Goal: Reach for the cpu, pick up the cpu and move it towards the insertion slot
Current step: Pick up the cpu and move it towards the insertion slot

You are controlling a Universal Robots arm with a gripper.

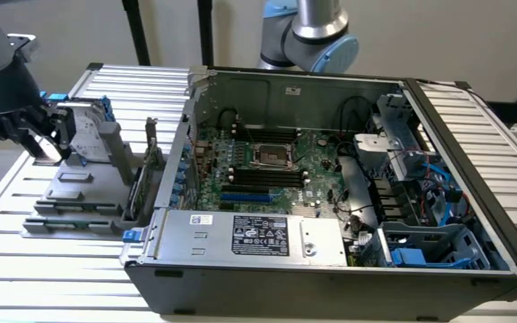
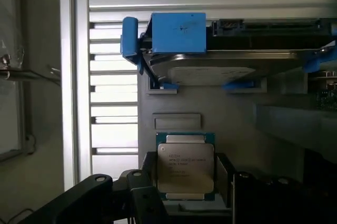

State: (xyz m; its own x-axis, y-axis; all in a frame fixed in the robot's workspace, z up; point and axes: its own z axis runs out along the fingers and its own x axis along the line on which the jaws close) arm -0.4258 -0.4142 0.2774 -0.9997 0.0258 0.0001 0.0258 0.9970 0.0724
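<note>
Your claw (image 1: 48, 145) is gripping, low at the exterior view's left. The cpu (image 2: 185, 167) is held up off the grey holder (image 1: 78, 198) on the table (image 1: 25, 269), between the claw's fingers (image 2: 139, 195).

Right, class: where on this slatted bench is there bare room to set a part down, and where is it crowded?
Free: the slats of the bench in front of the grey holder, and the strip behind it beside the computer case. Crowded: the holder, with the hard drive, and the cpu in the gripper above; and inside the case around the insertion slot.
</note>
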